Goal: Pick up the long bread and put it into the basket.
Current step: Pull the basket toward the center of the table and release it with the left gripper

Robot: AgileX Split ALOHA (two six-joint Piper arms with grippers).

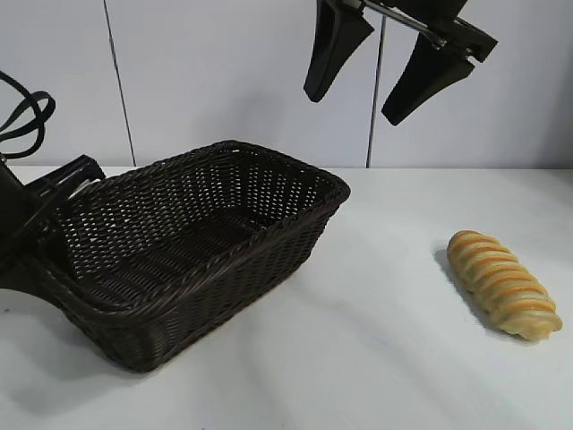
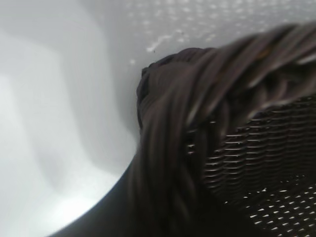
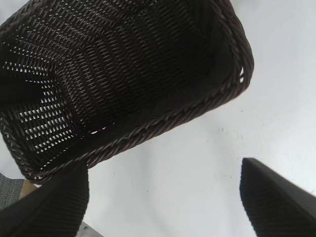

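Observation:
The long bread [image 1: 503, 285], a golden-tan loaf with orange-brown stripes, lies on the white table at the right, well apart from the basket. The dark wicker basket [image 1: 224, 287] stands at the left-centre and has nothing in it. My right gripper [image 1: 351, 107] hangs high above the table between basket and bread, open and empty. In the right wrist view its fingers [image 3: 54, 202] frame bare table beside the basket [image 3: 173, 118]. My left gripper [image 1: 63, 193] is at the basket's left end, shut on its braided rim [image 2: 197, 98], which fills the left wrist view.
The white table [image 1: 385, 358] runs back to a pale panelled wall [image 1: 224, 72]. Black cables [image 1: 22, 116] loop above the left arm at the far left edge.

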